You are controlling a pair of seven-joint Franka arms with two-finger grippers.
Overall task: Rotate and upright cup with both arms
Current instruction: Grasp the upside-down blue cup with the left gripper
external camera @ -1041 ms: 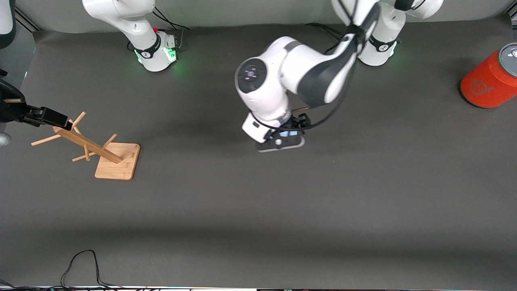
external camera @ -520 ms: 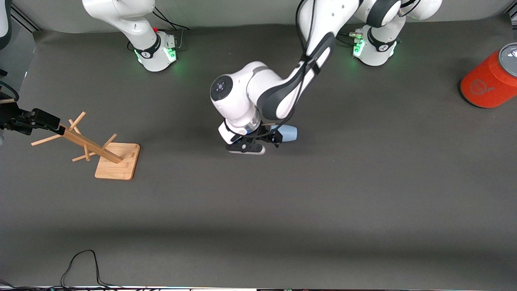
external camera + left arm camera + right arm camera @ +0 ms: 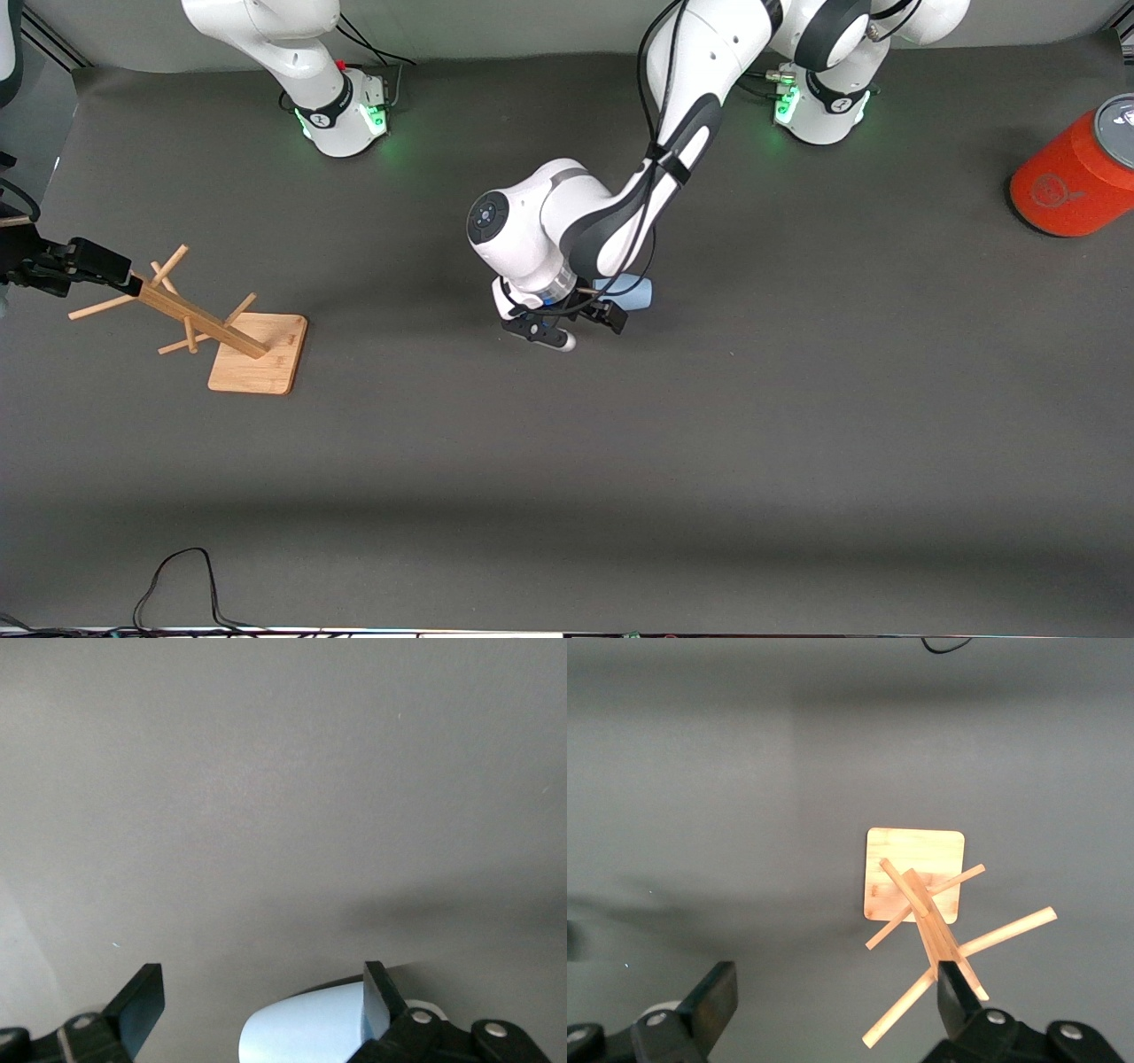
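Both grippers stand spread wide, and neither has hold of anything. Left gripper (image 3: 574, 328) hangs low over the middle of the table (image 3: 797, 425), its black fingers (image 3: 142, 1008) apart, with the one pale-blue cup (image 3: 631, 291) lying on its side just beside it; in the left wrist view the cup (image 3: 306, 1028) shows between the fingers close against one of them, though whether it touches cannot be told. The left arm (image 3: 611, 221) comes down from its green-lit base at the table's top edge, bends at the elbow and turns its wrist downward over the cup.

Right gripper (image 3: 89, 261) sits at the right arm's end of the table, over the top of the single wooden rack (image 3: 208, 323) — its fingers (image 3: 957, 997) are open either side of the rack's slanted post, gripping nothing. The right arm waits there, only its base and gripper showing in the front view.

One orange cylinder (image 3: 1076, 173) with a grey top stands near the table's edge at the left arm's end, well apart from the cup. One black cable (image 3: 177, 576) loops in at the table's near edge — toward the right arm's corner.
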